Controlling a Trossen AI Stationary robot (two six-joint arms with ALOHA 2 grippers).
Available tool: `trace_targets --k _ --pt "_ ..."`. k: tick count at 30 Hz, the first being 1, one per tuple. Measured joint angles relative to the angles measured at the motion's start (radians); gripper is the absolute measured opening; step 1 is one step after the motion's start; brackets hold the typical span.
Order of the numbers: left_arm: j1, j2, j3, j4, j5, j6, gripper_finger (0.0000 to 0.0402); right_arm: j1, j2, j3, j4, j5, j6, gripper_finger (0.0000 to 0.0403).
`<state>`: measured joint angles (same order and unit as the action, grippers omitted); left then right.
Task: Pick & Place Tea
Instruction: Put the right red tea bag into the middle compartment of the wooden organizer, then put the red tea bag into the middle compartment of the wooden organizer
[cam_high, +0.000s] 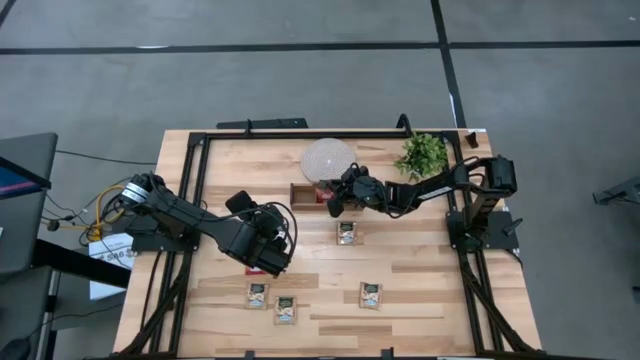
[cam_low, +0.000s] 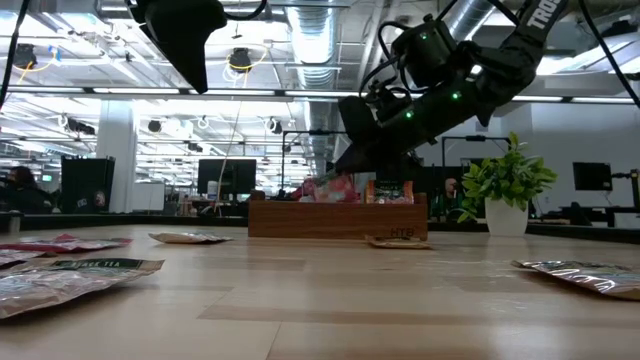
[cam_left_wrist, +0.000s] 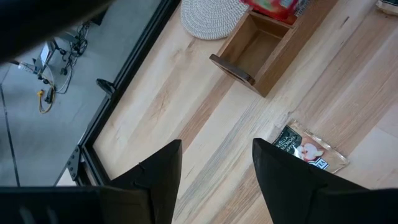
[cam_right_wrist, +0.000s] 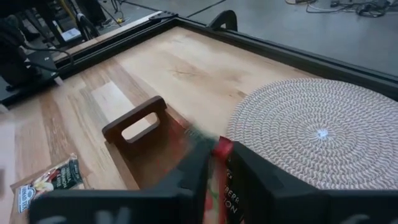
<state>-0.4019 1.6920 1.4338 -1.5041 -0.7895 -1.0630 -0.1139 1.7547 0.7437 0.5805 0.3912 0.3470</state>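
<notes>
My right gripper (cam_right_wrist: 217, 163) hangs over the wooden tray (cam_high: 305, 192), its fingers (cam_right_wrist: 186, 171) pinched down to a narrow slit on a red tea sachet (cam_right_wrist: 221, 149) beside the round woven mat (cam_high: 328, 159). My left gripper (cam_left_wrist: 214, 171) hovers over bare table (cam_high: 420, 270), fingers about half open with nothing between them. One pale sachet (cam_high: 347, 233) lies just below the tray, and three others (cam_high: 285, 309) lie along the near edge.

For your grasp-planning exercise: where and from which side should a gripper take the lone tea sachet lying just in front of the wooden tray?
The sachet lies flat on the table, so probably come straight down and pinch across two opposite edges. It lies apart from the wooden tray, leaving room for both fingers.
</notes>
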Motion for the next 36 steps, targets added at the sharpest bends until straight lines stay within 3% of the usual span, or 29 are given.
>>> trace_targets --k 8,17,22,29,36 --pt "0.000 0.000 0.000 0.000 0.000 0.000 0.0190 -0.011 0.000 0.000 -0.019 0.001 -0.006 0.0130" --pt "0.000 0.000 0.000 0.000 0.000 0.000 0.0190 -0.009 -0.078 0.000 -0.044 0.000 -0.056 0.0130" --pt "-0.002 0.000 0.000 0.000 0.015 0.025 0.0190 0.025 -0.211 0.000 -0.180 0.000 -0.155 0.0118" --pt "-0.015 0.000 0.000 0.021 0.066 0.053 0.0190 0.091 -0.480 0.000 -0.567 0.000 -0.212 0.0106" --pt "-0.026 0.000 0.000 0.123 0.143 0.112 0.0190 0.188 -0.766 0.000 -0.839 0.000 -0.245 0.0101"
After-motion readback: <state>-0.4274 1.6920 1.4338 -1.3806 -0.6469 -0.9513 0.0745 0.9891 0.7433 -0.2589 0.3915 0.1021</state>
